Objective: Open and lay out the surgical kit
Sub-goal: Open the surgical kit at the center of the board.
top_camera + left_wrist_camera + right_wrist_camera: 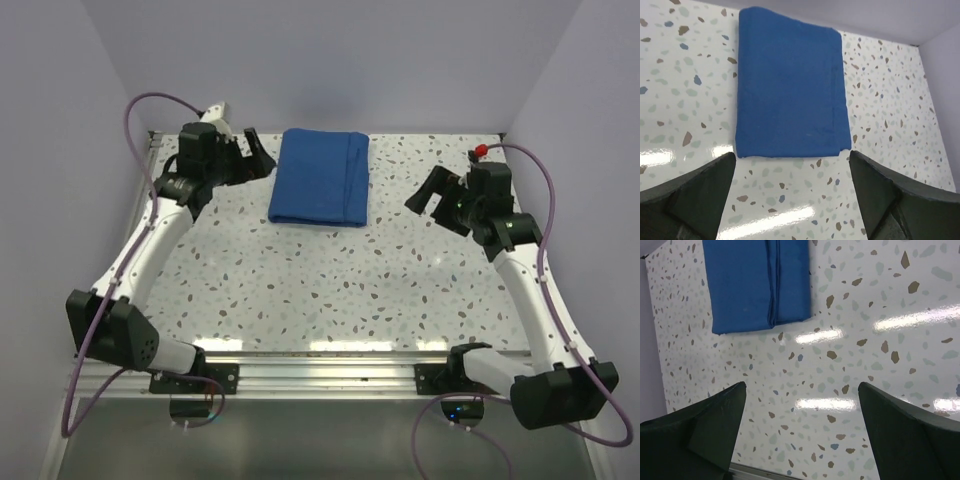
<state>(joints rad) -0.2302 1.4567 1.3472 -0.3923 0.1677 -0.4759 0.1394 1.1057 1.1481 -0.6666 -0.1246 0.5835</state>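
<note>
Kit (320, 178) wrapped; left fingers (690, 200), right fingers (695, 435) spread empty.

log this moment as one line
kit: blue cloth wrap, folded shut on table | left gripper: open, near wrap | right gripper: open, farther off | stage: not unwrapped

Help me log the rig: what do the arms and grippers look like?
Left arm and right arm: white shells, black joints, a purple cable looping off each. Left gripper and right gripper: black, with wedge-shaped fingers. Red cap by the right wrist.
</note>
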